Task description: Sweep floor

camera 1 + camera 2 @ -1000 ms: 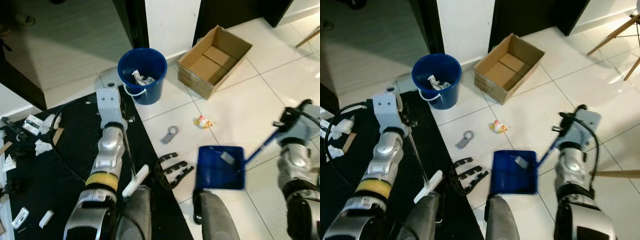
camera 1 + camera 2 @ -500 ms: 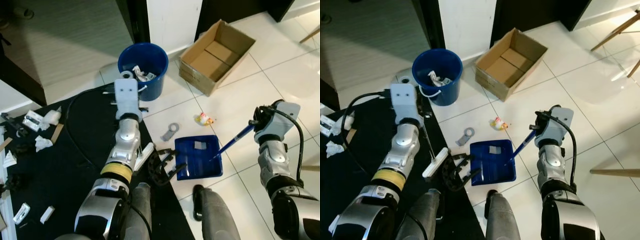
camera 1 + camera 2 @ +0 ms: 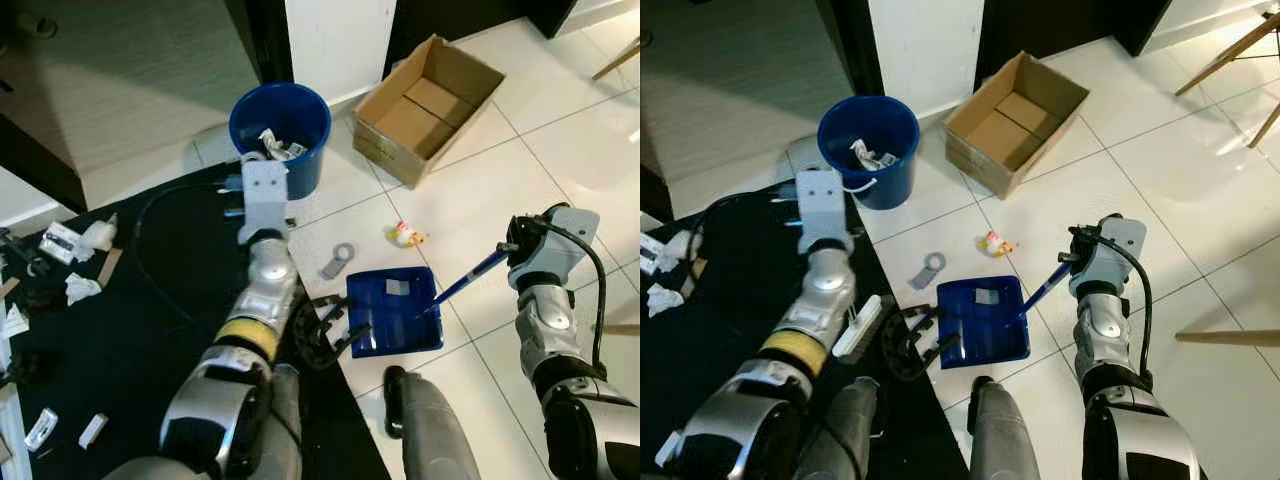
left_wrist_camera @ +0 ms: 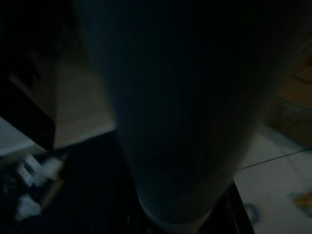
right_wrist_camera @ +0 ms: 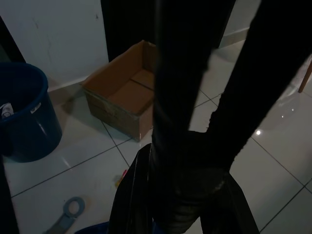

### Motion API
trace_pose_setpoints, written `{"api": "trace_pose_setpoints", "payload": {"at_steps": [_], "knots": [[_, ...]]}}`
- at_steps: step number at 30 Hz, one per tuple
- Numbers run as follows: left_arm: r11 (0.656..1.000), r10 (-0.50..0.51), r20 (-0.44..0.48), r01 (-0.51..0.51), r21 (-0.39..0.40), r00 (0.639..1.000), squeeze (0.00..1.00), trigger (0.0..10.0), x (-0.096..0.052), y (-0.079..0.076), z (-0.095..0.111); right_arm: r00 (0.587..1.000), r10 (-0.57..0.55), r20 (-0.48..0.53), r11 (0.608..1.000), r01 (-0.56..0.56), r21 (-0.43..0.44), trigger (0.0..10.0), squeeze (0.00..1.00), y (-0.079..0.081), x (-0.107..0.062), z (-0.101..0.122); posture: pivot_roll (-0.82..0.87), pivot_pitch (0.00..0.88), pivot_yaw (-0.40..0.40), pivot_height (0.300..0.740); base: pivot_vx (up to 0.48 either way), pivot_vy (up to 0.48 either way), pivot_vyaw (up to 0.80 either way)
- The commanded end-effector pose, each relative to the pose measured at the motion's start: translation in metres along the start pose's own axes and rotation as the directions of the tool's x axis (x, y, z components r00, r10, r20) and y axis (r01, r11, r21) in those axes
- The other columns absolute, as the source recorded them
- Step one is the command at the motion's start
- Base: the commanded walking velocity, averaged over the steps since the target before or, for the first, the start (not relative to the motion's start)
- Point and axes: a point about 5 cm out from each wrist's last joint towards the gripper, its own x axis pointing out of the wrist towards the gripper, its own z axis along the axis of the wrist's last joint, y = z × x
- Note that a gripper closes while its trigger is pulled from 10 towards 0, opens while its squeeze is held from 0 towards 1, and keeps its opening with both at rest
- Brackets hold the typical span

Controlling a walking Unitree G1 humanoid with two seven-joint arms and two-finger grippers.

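while the right gripper (image 3: pixel 1072 262) pinches its long handle, the blue dustpan (image 3: pixel 983 320) lies flat on the white floor (image 3: pixel 1160 190), near a grey ring (image 3: pixel 929 270). left gripper: cannot tell.

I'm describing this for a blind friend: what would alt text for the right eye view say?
Seen from above, the robot's right gripper holds a blue dustpan by its handle on white floor tiles, a small grey scrap in it. Its left arm holds a white brush at a black mat's edge; beyond stand a blue bucket and an open cardboard box.
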Motion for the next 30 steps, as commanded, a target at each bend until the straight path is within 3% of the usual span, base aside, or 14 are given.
{"api": "trace_pose_setpoints", "payload": {"at_steps": [1, 2, 4, 5, 6, 10, 15, 17, 21, 23, 26, 27, 28, 30], "knots": [[0.996, -0.054, -0.151, 0.044, -0.072, 0.987, 0.00, 10.0, -0.019, -0.031, -0.013, 0.995, -0.006, -0.104, 0.999, 0.002, -0.047, 0.0, 0.00, -0.004, -0.013, -0.021, 0.11, 0.339, 0.005, 0.740, 0.000, 0.000, 0.00], [0.996, -0.054, -0.151, 0.044, -0.072, 0.987, 0.00, 10.0, -0.019, -0.031, -0.013, 0.995, -0.006, -0.104, 0.999, 0.002, -0.047, 0.0, 0.00, -0.004, -0.013, -0.021, 0.11, 0.339, 0.005, 0.740, 0.000, 0.000, 0.00], [0.974, -0.141, -0.173, 0.105, -0.200, 0.975, 0.00, 10.0, -0.034, -0.074, 0.013, 0.994, -0.013, -0.110, 0.999, 0.008, -0.048, 0.0, 0.00, -0.006, -0.013, -0.022, 0.12, 0.336, 0.012, 0.740, 0.000, 0.000, 0.00], [0.974, -0.141, -0.173, 0.105, -0.200, 0.975, 0.00, 10.0, -0.034, -0.074, 0.013, 0.994, -0.013, -0.110, 0.999, 0.008, -0.048, 0.0, 0.00, -0.006, -0.013, -0.022, 0.12, 0.336, 0.012, 0.740, 0.000, 0.000, 0.00], [0.950, -0.190, -0.190, 0.132, -0.282, 0.963, 0.00, 10.0, -0.044, -0.097, 0.032, 0.993, -0.023, -0.114, 0.999, 0.018, -0.047, 0.0, 0.00, -0.008, -0.013, -0.022, 0.12, 0.336, 0.017, 0.740, 0.000, 0.000, 0.00], [0.906, -0.255, -0.210, 0.158, -0.392, 0.944, 0.00, 10.0, -0.056, -0.124, 0.060, 0.992, -0.038, -0.120, 0.998, 0.033, -0.047, 0.0, 0.00, -0.012, -0.015, -0.024, 0.12, 0.333, 0.026, 0.740, 0.000, 0.000, 0.00], [0.879, -0.280, -0.224, 0.155, -0.450, 0.934, 0.00, 10.0, -0.061, -0.135, 0.075, 0.991, -0.045, -0.123, 0.998, 0.039, -0.047, 0.0, 0.00, -0.013, -0.016, -0.025, 0.12, 0.332, 0.029, 0.740, 0.000, 0.000, 0.00], [0.826, -0.330, -0.213, 0.172, -0.536, 0.920, 0.00, 10.0, -0.066, -0.150, 0.103, 0.990, -0.052, -0.133, 0.998, 0.046, -0.046, 0.0, 0.00, -0.014, -0.019, -0.028, 0.13, 0.325, 0.034, 0.740, 0.000, 0.000, 0.00], [0.785, -0.364, -0.207, 0.179, -0.594, 0.908, 0.00, 10.0, -0.070, -0.158, 0.121, 0.989, -0.055, -0.138, 0.998, 0.050, -0.046, 0.0, 0.00, -0.014, -0.021, -0.030, 0.12, 0.322, 0.036, 0.740, 0.000, 0.000, 0.00], [0.739, -0.399, -0.208, 0.179, -0.649, 0.893, 0.00, 10.0, -0.071, -0.162, 0.137, 0.988, -0.058, -0.140, 0.998, 0.053, -0.044, 0.0, 0.00, -0.014, -0.021, -0.031, 0.12, 0.316, 0.038, 0.740, 0.000, 0.000, 0.00], [0.729, -0.402, -0.200, 0.181, -0.660, 0.893, 0.00, 10.0, -0.064, -0.158, 0.143, 0.988, -0.062, -0.143, 0.998, 0.057, -0.042, 0.0, 0.00, -0.015, -0.020, -0.030, 0.12, 0.318, 0.035, 0.740, 0.000, 0.000, 0.00], [0.743, -0.393, -0.147, 0.220, -0.632, 0.908, 0.00, 10.0, -0.057, -0.153, 0.146, 0.988, -0.063, -0.143, 0.997, 0.058, -0.041, 0.0, 0.00, -0.016, -0.019, -0.029, 0.12, 0.318, 0.031, 0.740, 0.000, 0.000, 0.00], [0.790, -0.380, -0.031, 0.307, -0.530, 0.924, 0.00, 10.0, -0.044, -0.142, 0.147, 0.988, -0.064, -0.139, 0.997, 0.058, -0.041, 0.0, 0.00, -0.016, -0.018, -0.028, 0.12, 0.312, 0.026, 0.740, 0.000, 0.000, 0.00], [0.813, -0.381, 0.014, 0.342, -0.471, 0.925, 0.00, 10.0, -0.038, -0.137, 0.147, 0.989, -0.063, -0.136, 0.997, 0.058, -0.042, 0.0, 0.00, -0.016, -0.017, -0.027, 0.12, 0.312, 0.026, 0.740, 0.000, 0.000, 0.00]]}}
